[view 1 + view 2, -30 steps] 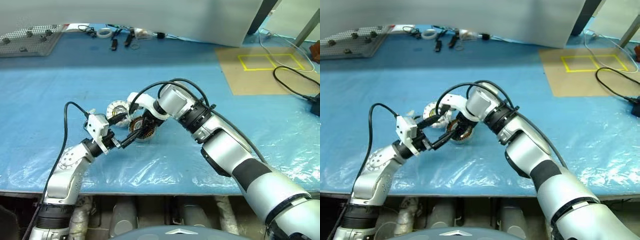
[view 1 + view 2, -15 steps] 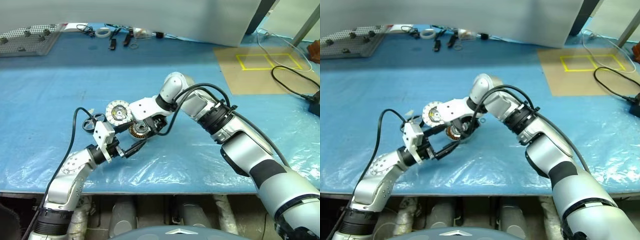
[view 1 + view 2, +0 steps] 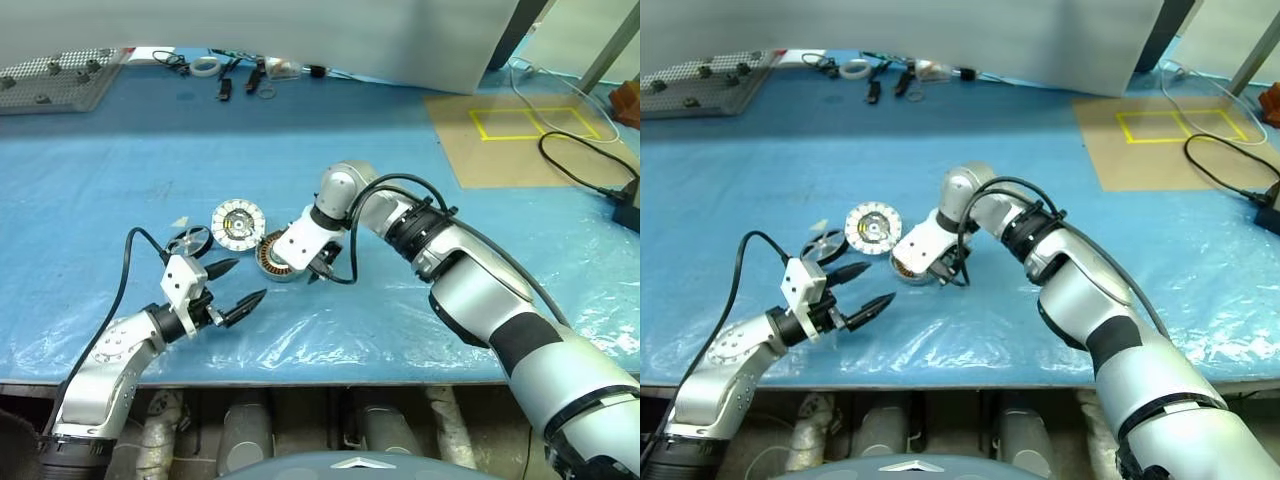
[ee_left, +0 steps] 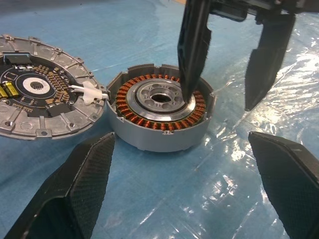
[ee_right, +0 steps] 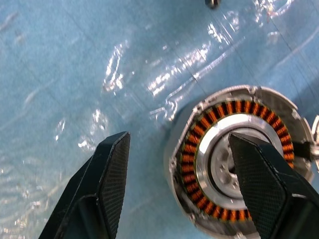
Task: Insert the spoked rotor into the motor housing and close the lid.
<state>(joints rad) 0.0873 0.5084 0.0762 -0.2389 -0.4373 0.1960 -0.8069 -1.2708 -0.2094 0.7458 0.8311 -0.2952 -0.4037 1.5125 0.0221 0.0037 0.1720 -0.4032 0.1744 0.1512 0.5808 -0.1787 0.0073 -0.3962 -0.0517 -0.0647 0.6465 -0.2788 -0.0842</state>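
The motor housing, a silver can with copper windings, stands on the blue sheet. Beside it lies the lid, white-segmented face up, and further left the black spoked rotor. My right gripper points down over the housing, open. One of its fingers is at the central hole and the other is outside the wall. My left gripper is open and empty, near the table's front edge and short of the housing.
A tape roll, small tools and cables lie at the table's back edge, next to a grey perforated plate. On the right is a brown board with a yellow taped square and a black cable.
My right wrist has rolled over, so its gripper now points down onto the housing. My left gripper has drawn back and down toward the table's front, away from the housing.
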